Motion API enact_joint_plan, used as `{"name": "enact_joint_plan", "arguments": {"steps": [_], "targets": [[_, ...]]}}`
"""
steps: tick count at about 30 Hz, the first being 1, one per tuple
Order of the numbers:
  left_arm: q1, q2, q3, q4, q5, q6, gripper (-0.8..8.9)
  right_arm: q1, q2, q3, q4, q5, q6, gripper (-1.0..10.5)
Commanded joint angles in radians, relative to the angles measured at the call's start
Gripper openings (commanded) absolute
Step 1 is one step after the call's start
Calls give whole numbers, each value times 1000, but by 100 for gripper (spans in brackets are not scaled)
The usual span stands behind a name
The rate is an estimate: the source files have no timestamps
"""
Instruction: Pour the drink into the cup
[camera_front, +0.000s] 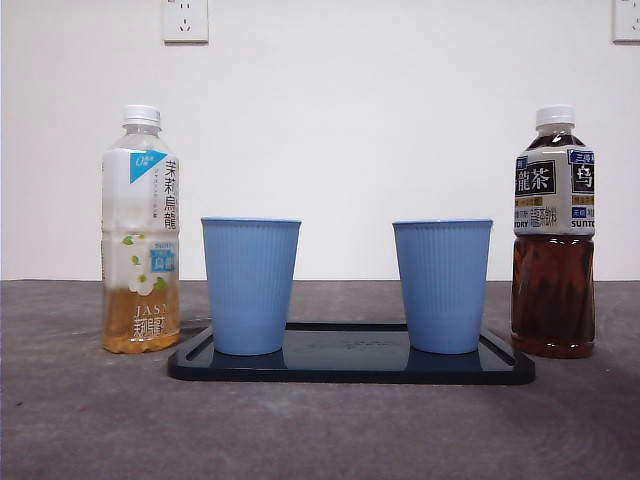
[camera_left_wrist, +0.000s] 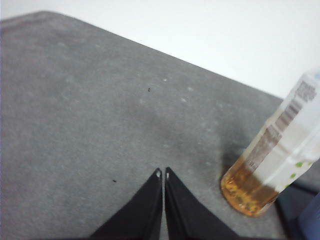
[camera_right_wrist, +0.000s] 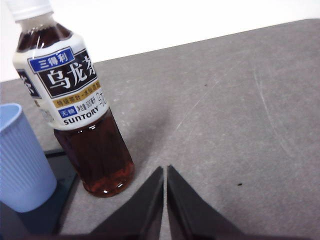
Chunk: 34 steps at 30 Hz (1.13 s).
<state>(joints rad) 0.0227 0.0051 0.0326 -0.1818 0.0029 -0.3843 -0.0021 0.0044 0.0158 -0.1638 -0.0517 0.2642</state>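
Both pincers pressed together, holding nothing, over the grey table.
Jasmine tea bottle stands at two o'clock from the left gripper; oolong bottle at ten o'clock from the right gripper, beside a blue cup on the tray.

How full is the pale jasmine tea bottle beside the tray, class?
Mostly empty. The jasmine tea bottle stands upright and capped, with amber liquid filling only its bottom part.
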Motion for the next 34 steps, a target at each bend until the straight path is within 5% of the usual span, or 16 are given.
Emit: {"name": "enact_joint_plan", "arguments": {"steps": [1,11,17,34], "targets": [[2,-2,5,-5,3,-101,7,-1,-1,3,12,-14,76,7],[2,22,191,-47,51,-128,10,-1,0,159,28,-27,100,7],[2,113,378,-154,63,-43,10,-1,52,309,-5,-27,83,7],[-2,489,756,-551,390,301,10,0,443,723,-529,-267,-199,7]]}}
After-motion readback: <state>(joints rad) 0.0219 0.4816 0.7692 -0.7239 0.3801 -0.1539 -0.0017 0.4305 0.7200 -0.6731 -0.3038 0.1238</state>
